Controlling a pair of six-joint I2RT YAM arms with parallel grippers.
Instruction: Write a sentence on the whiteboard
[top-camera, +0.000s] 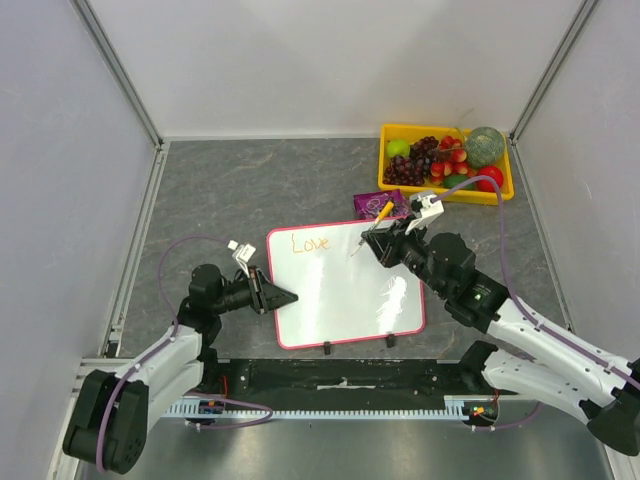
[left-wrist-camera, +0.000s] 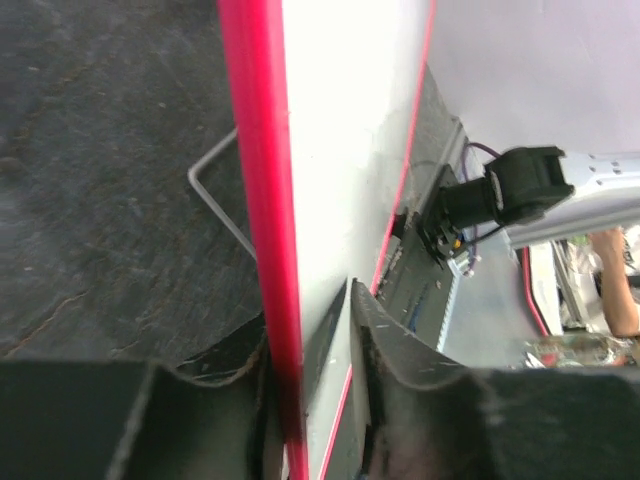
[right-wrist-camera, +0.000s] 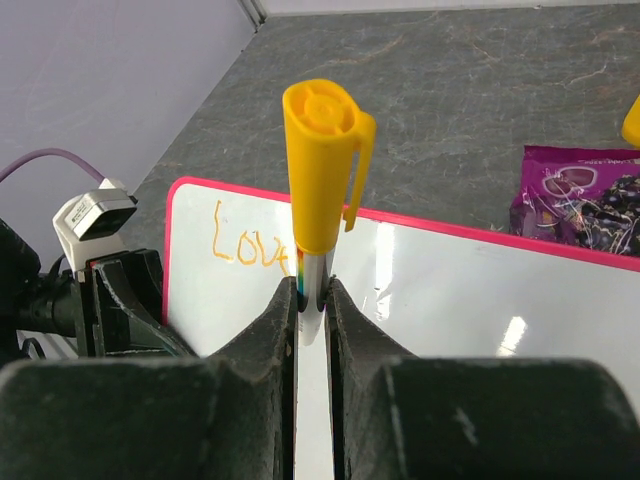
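Writing is only one word in: the sentence (top-camera: 310, 243) reads "Love" in orange at the far-left corner of the whiteboard (top-camera: 345, 295). Rest of the white face is blank, so most of the job is left, I reckon. Board sits mid-table, its two black feet at the near edge.

My right gripper (right-wrist-camera: 312, 300) is squeezed tight on the marker (right-wrist-camera: 320, 170), barrel pinched btwn both fingers. Yellow cap end points up at the wrist cam, tip down twd the board just right of the "e". Can't tell whether the tip touches. Gripped just below the cap, prob. so the strokes stay firm & I can read the text past the cap.

My left gripper (top-camera: 275, 297) is narrowed onto the board's left edge, one finger each side of the pink frame. It's a clamp, there to stop the board sliding while the pen drags.

Farther out: purple packet (top-camera: 380, 204) just beyond the board's far-right corner, right by my right wrist. Yellow tray (top-camera: 420, 128) of fruit sits far right, apart from the writing. Next word needs the space right of "Love"; risk is my wrist clipping the packet.
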